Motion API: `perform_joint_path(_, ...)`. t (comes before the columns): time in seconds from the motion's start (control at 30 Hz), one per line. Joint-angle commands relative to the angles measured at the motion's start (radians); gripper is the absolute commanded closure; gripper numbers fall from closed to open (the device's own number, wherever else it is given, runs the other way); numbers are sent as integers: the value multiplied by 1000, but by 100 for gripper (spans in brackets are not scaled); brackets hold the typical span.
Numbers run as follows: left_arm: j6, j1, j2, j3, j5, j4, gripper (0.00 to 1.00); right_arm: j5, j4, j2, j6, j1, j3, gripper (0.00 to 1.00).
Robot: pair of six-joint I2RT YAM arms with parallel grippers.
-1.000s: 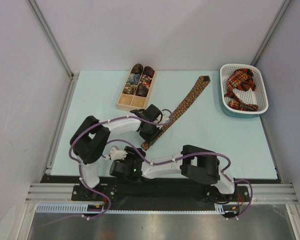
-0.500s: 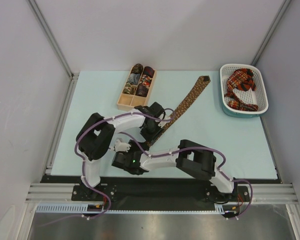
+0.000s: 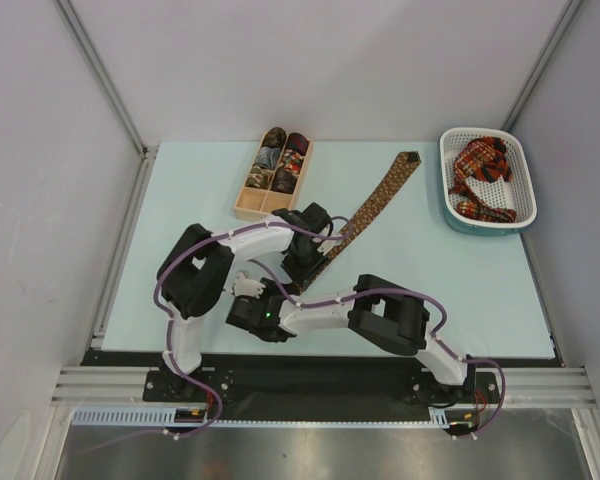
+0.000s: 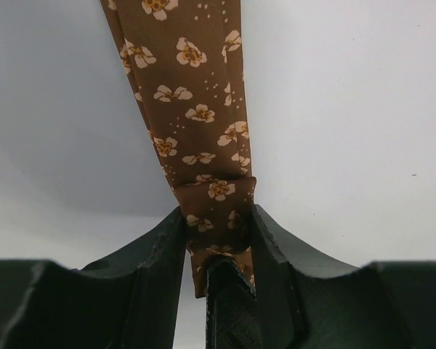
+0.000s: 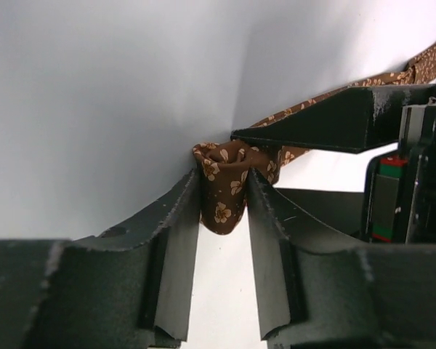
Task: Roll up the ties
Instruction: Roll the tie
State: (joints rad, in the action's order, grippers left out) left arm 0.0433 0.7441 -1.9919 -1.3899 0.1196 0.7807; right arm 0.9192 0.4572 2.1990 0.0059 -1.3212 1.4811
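The brown floral fabric necktie (image 3: 375,205) lies flat on the pale blue table (image 3: 190,200), running from the centre toward 1 o'clock. The left gripper (image 4: 216,218) is clamped across the strip, just beyond its near end. That near end is curled into a small roll (image 5: 225,189), and the right gripper (image 5: 224,182) is closed on the roll from both sides. Red plaid fabric ties (image 3: 485,180) fill the white perforated plastic basket (image 3: 448,170) at 2 o'clock. The light wooden divided box (image 3: 248,213) at 12 o'clock holds rolled ties (image 3: 280,165).
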Motion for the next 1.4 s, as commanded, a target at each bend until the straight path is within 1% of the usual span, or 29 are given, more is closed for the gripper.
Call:
perform_joint_path(0.0,-8,15,-56,6,38,25,55,-77,44,34,25,17,-10,64)
perform_joint_path(0.07,-8,18,-59,5,40,23,55,-85,46,38,28,22,-12,68)
perform_joint_path(0.1,-10,18,-59,3,40,23,55,-103,46,34,29,30,-15,72)
perform_joint_path(0.17,-7,21,-62,2,38,26,55,-121,40,28,31,39,-21,76)
perform_joint_path(0.2,-6,21,-62,-3,41,25,54,-137,29,24,26,43,-30,81)
perform_joint_path(0.27,-8,23,-61,-4,40,26,54,-158,18,16,17,45,-38,86)
perform_joint_path(0.37,-5,23,-51,-15,35,26,51,-184,6,5,2,48,-45,99)
perform_joint_path(0.47,1,21,-38,-24,34,23,46,-200,-2,-1,-3,47,-45,100)
perform_joint_path(0.53,4,21,-12,-32,35,12,40,-201,-11,-5,-4,43,-47,100)
perform_joint_path(0.63,3,21,33,-61,38,0,36,-200,-14,-7,-3,39,-45,100)
perform_joint_path(0.8,-8,-2,77,-159,32,-18,30,-187,-29,-7,-26,24,-51,100)
perform_joint_path(0.9,-37,-40,137,-175,-10,-96,27,-192,-26,-10,-24,24,-53,100)
perform_joint_path(0.93,-61,-51,184,-170,-15,-124,26,-194,-28,-13,-24,25,-54,100)
perform_joint_path(0.97,-72,-80,211,-138,-23,-192,26,-209,-34,-19,-24,27,-56,100)
perform_joint_path(1.0,-98,-95,244,-115,-26,-228,25,-213,-34,-24,-24,28,-58,100)
perform_joint_path(1.03,-117,-133,277,-56,-31,-265,24,-220,-41,-30,-26,31,-62,100)
perform_joint_path(1.07,-140,-158,348,-19,-31,-346,23,-229,-46,-45,-29,34,-65,100)
perform_joint_path(1.1,-184,-182,382,17,-26,-381,22,-235,-51,-54,-30,39,-68,100)
perform_joint_path(1.13,-204,-230,415,91,-12,-420,21,-243,-55,-61,-32,42,-76,100)
perform_joint_path(1.17,-226,-254,485,132,-5,-455,20,-255,-60,-73,-35,45,-81,100)
perform_joint_path(1.2,-270,-278,514,168,-2,-518,16,-261,-63,-91,-35,48,-85,100)
perform_joint_path(1.23,-292,-319,547,234,-3,-544,15,-269,-71,-105,-37,56,-88,100)
perform_joint_path(1.27,-312,-337,574,267,-1,-567,14,-285,-74,-116,-37,60,-99,100)
perform_joint_path(1.3,-347,-356,625,296,3,-615,12,-296,-78,-137,-34,65,-104,100)
perform_joint_path(1.37,-384,-403,668,377,14,-658,7,-334,-92,-159,-30,80,-122,100)
